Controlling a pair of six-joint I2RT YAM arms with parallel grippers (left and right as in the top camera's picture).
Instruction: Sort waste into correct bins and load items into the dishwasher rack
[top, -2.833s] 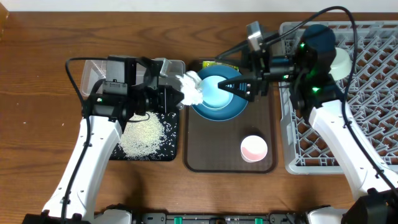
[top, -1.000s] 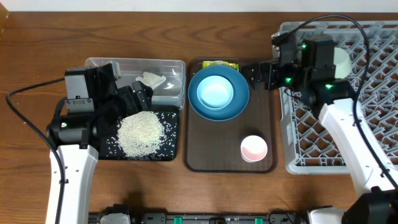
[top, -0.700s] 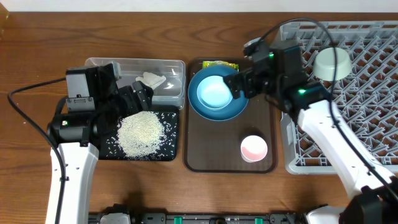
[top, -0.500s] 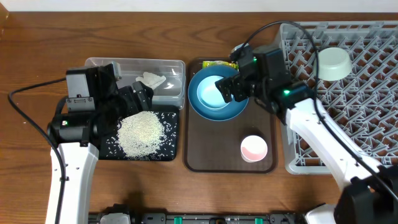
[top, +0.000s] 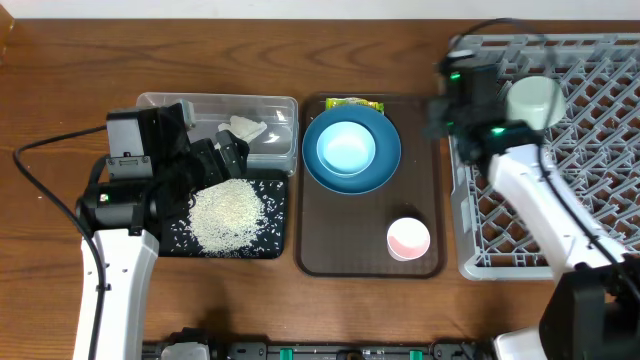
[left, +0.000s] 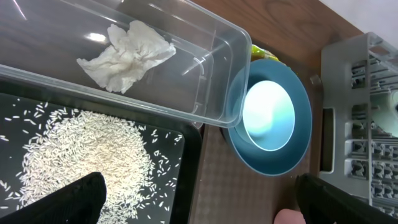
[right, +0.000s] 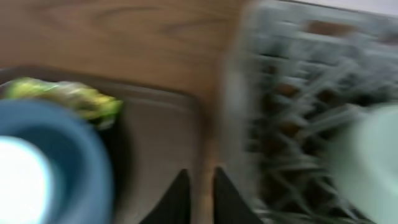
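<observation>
While tissue (top: 243, 128) lies in clear tub (top: 200, 105), rice (top: 225, 212) on black tray (top: 275, 235), mint bowl (top: 533, 100) in rack (top: 600, 200) | pending: plate (top: 385, 165), blue bowl (top: 347, 148), cup (top: 408, 238), wrapper (top: 355, 103) | left gripper (left: 199, 202) spread, right gripper (right: 198, 186) pressed together, empty.

Worktop (top: 60, 290): brown wood, grain running from 9 to 3 o'clock, fills the overhead view from edge to edge. The finish is matt with a slight sheen. Lighting is even and diffuse, and shadows on the wood are soft-edged. At the 10 o'clock corner a tan object (top: 4, 35) is cut off by the frame; type undetermined. Left wrist view: beyond the worktop's edge, at 1 o'clock, a pale plain surface (left: 382, 9); wall or floor cannot be told.
</observation>
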